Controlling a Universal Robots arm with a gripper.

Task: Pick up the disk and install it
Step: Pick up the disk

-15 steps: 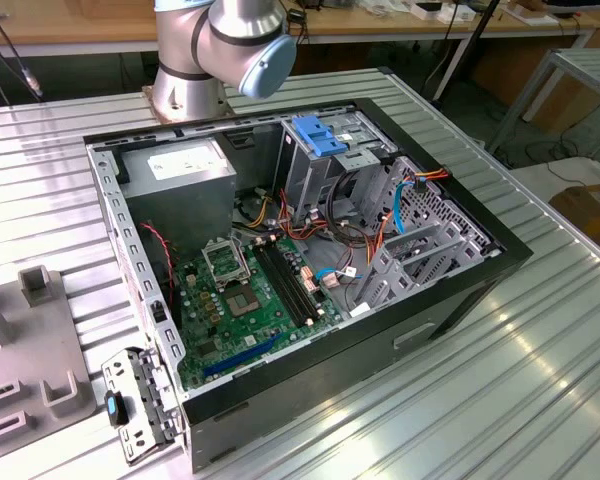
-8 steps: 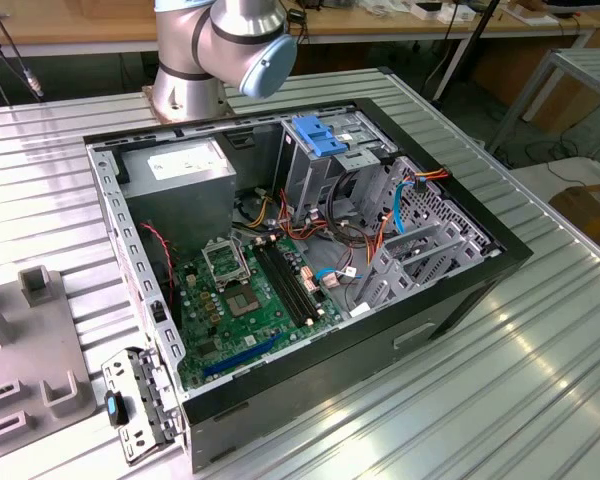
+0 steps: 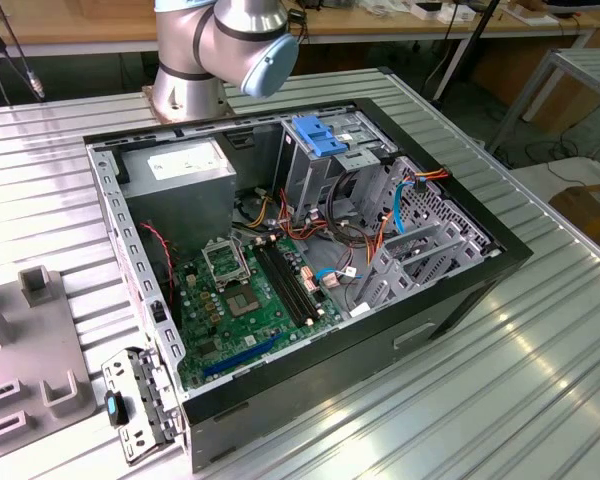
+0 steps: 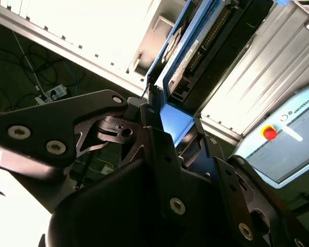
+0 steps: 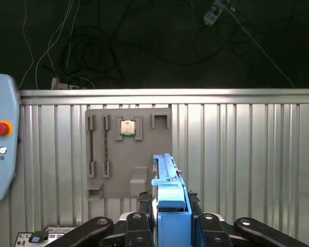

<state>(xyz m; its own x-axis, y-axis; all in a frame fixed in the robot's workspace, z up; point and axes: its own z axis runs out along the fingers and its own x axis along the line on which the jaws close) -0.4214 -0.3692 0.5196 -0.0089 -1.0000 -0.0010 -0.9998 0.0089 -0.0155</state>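
Observation:
My gripper [image 5: 169, 205] is shut on the disk [image 5: 170, 177], a dark slab in a bright blue carrier frame, held on edge between the black fingers [image 5: 144, 203]. In the second wrist view the disk [image 4: 195, 49] sticks out past the gripper [image 4: 176, 129], its connector edge showing. The gripper hangs above the ribbed metal table [image 5: 247, 154], over a grey fixture plate [image 5: 144, 149]. The open computer case [image 3: 460, 290] lies on its side in the exterior view, with its metal drive cage [image 3: 325, 175] at the far end.
A light blue plastic bracket [image 3: 320, 135] sits on top of the drive cage. The arm's base [image 3: 220, 50] stands behind the case. The fixture plate holds a processor chip [image 5: 127, 127]. A teach pendant [image 5: 0, 146] lies on the table's side. Cables [image 5: 92, 46] trail on the floor.

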